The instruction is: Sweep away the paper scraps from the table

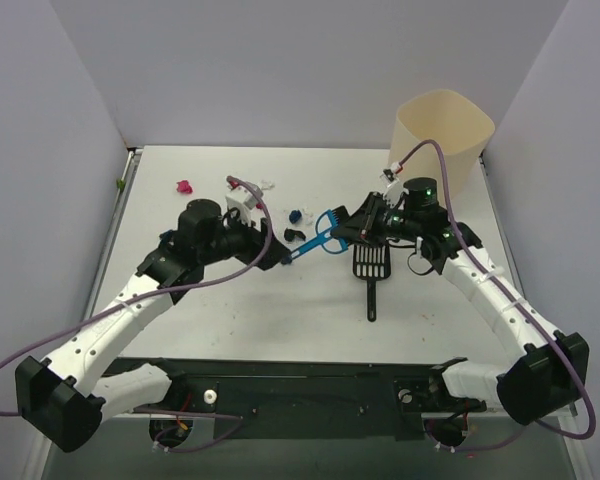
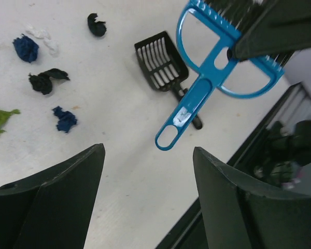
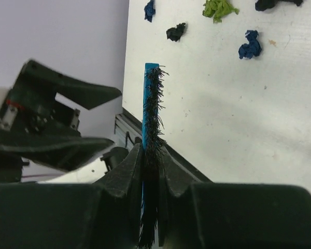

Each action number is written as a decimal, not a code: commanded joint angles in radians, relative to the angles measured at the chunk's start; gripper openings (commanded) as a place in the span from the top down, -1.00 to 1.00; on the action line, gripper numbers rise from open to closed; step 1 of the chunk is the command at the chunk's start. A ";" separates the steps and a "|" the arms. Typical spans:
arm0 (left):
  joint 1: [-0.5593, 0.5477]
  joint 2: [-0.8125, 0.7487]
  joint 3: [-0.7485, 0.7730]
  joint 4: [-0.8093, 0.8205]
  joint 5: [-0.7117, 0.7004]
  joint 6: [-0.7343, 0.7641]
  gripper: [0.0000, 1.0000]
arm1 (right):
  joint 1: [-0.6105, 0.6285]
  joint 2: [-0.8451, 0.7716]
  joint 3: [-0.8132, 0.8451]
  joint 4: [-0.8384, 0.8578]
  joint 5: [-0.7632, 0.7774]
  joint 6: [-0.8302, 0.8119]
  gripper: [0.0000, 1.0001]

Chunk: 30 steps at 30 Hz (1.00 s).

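My right gripper (image 1: 352, 228) is shut on the bristle head of the blue hand brush (image 1: 318, 236) and holds it above the table (image 1: 230, 310). In the right wrist view the bristles (image 3: 154, 109) stand pinched between the jaws (image 3: 150, 163). My left gripper (image 1: 280, 256) is open, with the brush handle's loop (image 2: 168, 140) just ahead of its fingertips, apart from them. Paper scraps lie on the table: pink (image 1: 184, 186), white (image 1: 265, 185), dark blue (image 2: 65, 119), black (image 2: 46, 80), green (image 2: 0, 119), more dark blue (image 3: 250, 45) and black (image 3: 176, 32).
A black slotted scoop (image 1: 372, 265) lies on the table under the right gripper, handle toward the near edge. A beige bin (image 1: 440, 135) stands at the back right corner. Lilac walls enclose the table. A dark rail (image 1: 310, 372) runs along the near edge.
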<state>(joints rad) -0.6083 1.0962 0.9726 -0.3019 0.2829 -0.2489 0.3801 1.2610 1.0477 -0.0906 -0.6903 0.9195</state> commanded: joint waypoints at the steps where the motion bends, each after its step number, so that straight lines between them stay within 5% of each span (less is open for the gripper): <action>1: 0.103 0.005 0.014 0.184 0.258 -0.344 -0.58 | -0.009 -0.084 -0.046 -0.002 -0.014 -0.241 1.00; 6: 0.156 0.054 0.021 0.286 0.349 -0.571 -0.54 | -0.015 -0.144 -0.207 0.328 -0.015 -0.151 1.00; 9: 0.160 0.053 -0.001 0.430 0.348 -0.702 -0.55 | -0.023 -0.109 -0.270 0.687 -0.040 0.046 1.00; 19: 0.229 0.106 -0.009 0.463 0.315 -0.773 -0.54 | -0.026 0.205 -0.252 1.547 -0.086 0.603 1.00; 22: 0.252 0.097 0.011 0.407 0.266 -0.745 -0.53 | -0.026 0.241 -0.223 1.573 -0.098 0.647 1.00; 26: 0.286 0.076 0.061 0.345 0.223 -0.695 -0.54 | -0.024 0.189 -0.225 1.335 -0.109 0.478 1.00; 30: 0.332 0.083 0.060 0.345 0.265 -0.733 -0.54 | -0.020 0.147 -0.224 1.293 -0.127 0.438 1.00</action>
<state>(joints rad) -0.3134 1.2018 0.9821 0.0395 0.5377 -0.9752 0.3595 1.4883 0.7753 1.1351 -0.7742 1.4250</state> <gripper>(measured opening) 0.768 0.068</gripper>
